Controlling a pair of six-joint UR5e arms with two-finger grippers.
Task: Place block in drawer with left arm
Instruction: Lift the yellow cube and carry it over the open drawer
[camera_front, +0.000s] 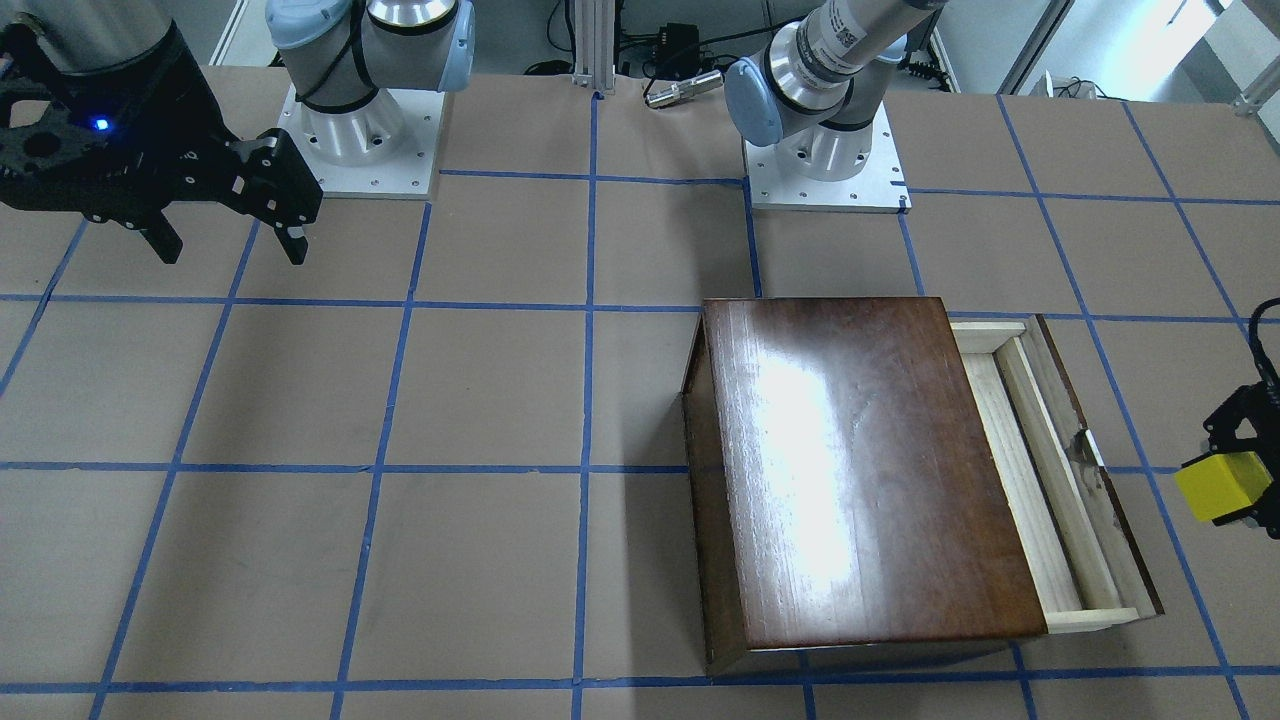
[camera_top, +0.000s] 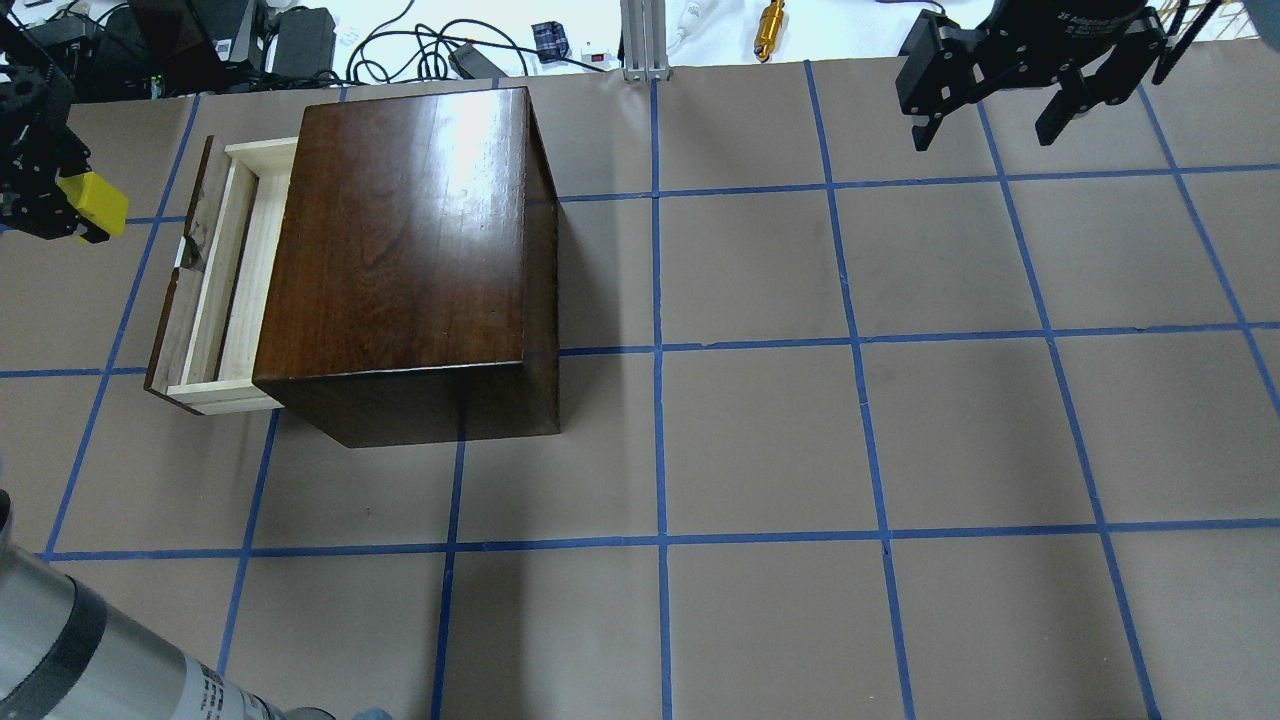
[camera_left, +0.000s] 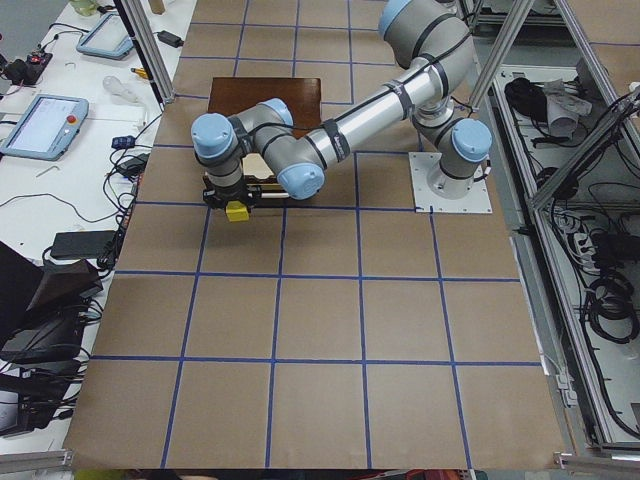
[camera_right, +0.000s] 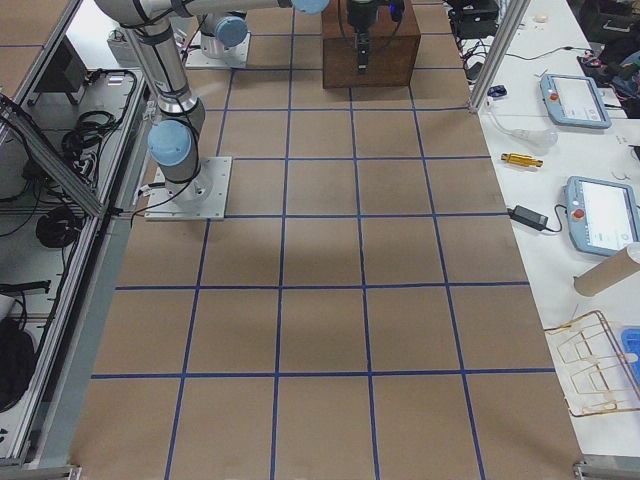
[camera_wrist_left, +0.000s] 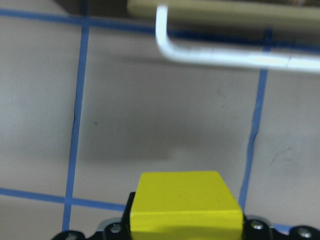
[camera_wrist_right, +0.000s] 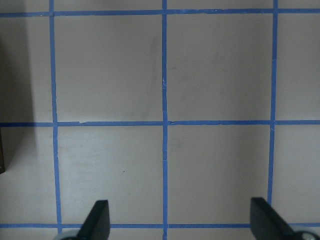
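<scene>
Taped table (camera_front: 500, 400), left end effector (camera_front: 1241, 478) gripping block (camera_front: 1220, 487)

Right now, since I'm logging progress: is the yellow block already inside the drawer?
No, the block is held in the left gripper, outside the front of the open drawer.

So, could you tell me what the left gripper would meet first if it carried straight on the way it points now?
Probably the bare table: the left gripper, shut on the block, points down just outside the drawer, whose metal pull lies beyond that spot. Its height is unclear.
</scene>
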